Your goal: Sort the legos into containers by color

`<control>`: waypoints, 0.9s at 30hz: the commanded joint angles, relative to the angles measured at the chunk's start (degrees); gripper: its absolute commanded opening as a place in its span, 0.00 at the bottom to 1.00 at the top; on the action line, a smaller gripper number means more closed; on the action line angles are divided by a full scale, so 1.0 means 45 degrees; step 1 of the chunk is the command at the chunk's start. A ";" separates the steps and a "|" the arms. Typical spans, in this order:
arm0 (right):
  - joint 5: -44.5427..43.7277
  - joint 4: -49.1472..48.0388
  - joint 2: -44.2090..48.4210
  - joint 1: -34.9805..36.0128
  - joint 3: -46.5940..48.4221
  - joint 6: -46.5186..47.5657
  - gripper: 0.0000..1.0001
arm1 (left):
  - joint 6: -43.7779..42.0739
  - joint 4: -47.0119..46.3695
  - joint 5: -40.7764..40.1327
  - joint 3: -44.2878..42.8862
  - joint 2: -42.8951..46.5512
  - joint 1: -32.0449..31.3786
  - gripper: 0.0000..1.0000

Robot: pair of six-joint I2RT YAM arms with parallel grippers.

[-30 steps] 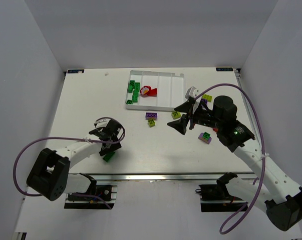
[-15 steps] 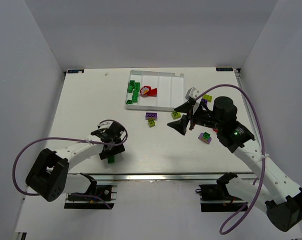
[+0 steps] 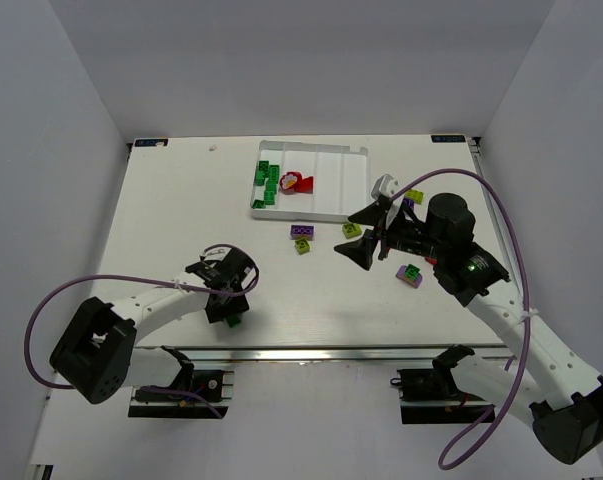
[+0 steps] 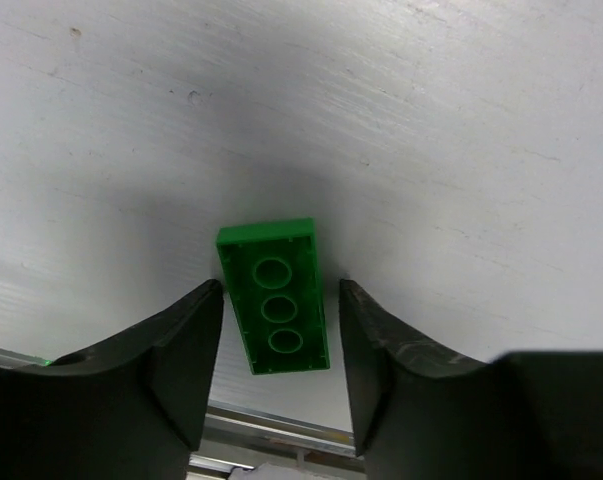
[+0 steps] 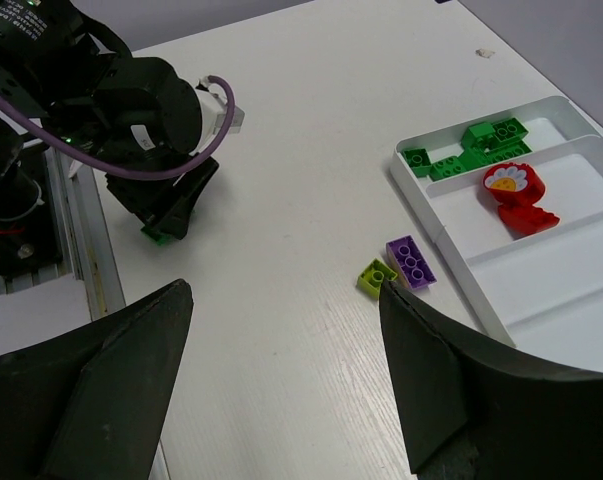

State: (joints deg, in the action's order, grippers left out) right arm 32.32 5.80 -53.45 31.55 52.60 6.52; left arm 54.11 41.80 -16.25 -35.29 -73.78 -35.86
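A green brick point(image 4: 274, 308) lies flat on the white table near its front edge. It sits between the two fingers of my left gripper point(image 4: 279, 292), which is open with a gap on each side. In the top view the left gripper point(image 3: 230, 314) covers most of that brick point(image 3: 236, 322). My right gripper point(image 3: 368, 233) is open and empty, held above the table with loose bricks on either side. The white tray point(image 3: 353, 186) holds several green bricks point(image 3: 265, 183) in its left compartment and a red piece point(image 3: 297, 183) in the second one.
Loose on the table are a purple brick point(image 3: 302, 231), a yellow-green brick point(image 3: 303, 246), a green one point(image 3: 351, 229), a purple-and-green one point(image 3: 410, 274), and a yellow-green one point(image 3: 414, 196). A metal rail point(image 3: 331, 352) runs along the front edge.
My left gripper has moved toward the front edge and slightly right, low around the green brick, which has shifted a little right. The right arm has not moved.
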 commanded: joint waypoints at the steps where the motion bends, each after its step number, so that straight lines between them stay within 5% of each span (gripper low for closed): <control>1: 0.0104 -0.0528 0.0276 -0.0019 -0.0048 -0.0024 0.80 | 0.0164 0.0321 0.0018 0.0557 -0.0090 -0.0079 0.58; 12: -0.0364 -0.0528 0.0608 -0.0039 -0.0067 0.0249 0.78 | -0.0946 -0.1143 0.0486 -0.0769 0.0400 -0.0079 0.15; 15: -0.0831 -0.0528 0.0803 -0.0039 -0.0087 0.0405 0.53 | -0.2153 -0.1885 0.0467 -0.2388 -0.0262 -0.0059 0.08; 16: -0.0950 -0.0528 0.0842 -0.0058 -0.0106 0.0444 0.16 | -0.2508 -0.2138 0.0486 -0.2857 -0.0536 -0.0040 0.06; 17: -0.1105 -0.0586 0.0901 -0.0077 -0.0107 0.0425 0.00 | -0.3305 -0.2643 0.0544 -0.3867 -0.0886 -0.0001 0.05; 27: -0.1419 -0.0801 0.1156 -0.0448 -0.0360 0.0542 0.00 | -0.6359 -0.3879 0.2301 -1.2592 -0.8208 0.1970 0.00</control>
State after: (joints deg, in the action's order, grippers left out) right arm 27.07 5.19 -48.99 30.02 51.55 8.10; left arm 31.03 25.96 -9.30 -82.61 -106.28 -30.02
